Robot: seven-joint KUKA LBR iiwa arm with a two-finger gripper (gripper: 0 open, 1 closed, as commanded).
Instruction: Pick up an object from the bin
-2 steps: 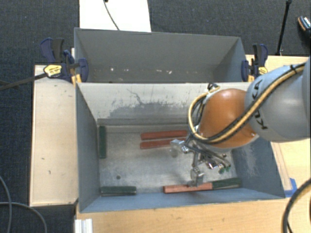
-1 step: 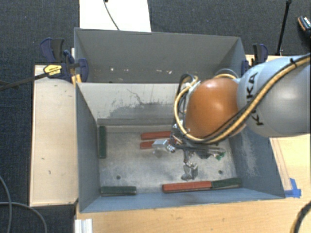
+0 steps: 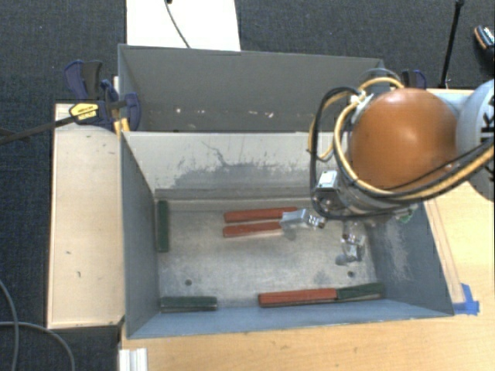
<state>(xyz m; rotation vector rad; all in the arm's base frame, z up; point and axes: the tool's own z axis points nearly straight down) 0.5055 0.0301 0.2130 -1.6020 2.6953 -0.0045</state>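
The nearest things worth taking are two red sticks. They lie flat on the floor of the bin point(image 3: 139, 230), side by side. My gripper's two fingers stand apart, the left one at the right ends of those sticks. I see nothing in it, and it is open.

Going straight down from here, I judge I would meet only floor, or touch the right ends of the red sticks with the left finger. The two red sticks lie low and close together, so a grab across them might slip.

In front of them, another red stick point(image 3: 298, 297) and a green stick point(image 3: 360, 291) lie end to end against the front wall, and that wall could block a descent there. Beyond the left ends of the red pair, a second green stick point(image 3: 162, 225) and a third green stick point(image 3: 188, 304) hug the walls too. The orange cover point(image 3: 398, 137) on the wrist hides the floor behind the gripper, so I may be missing something there.
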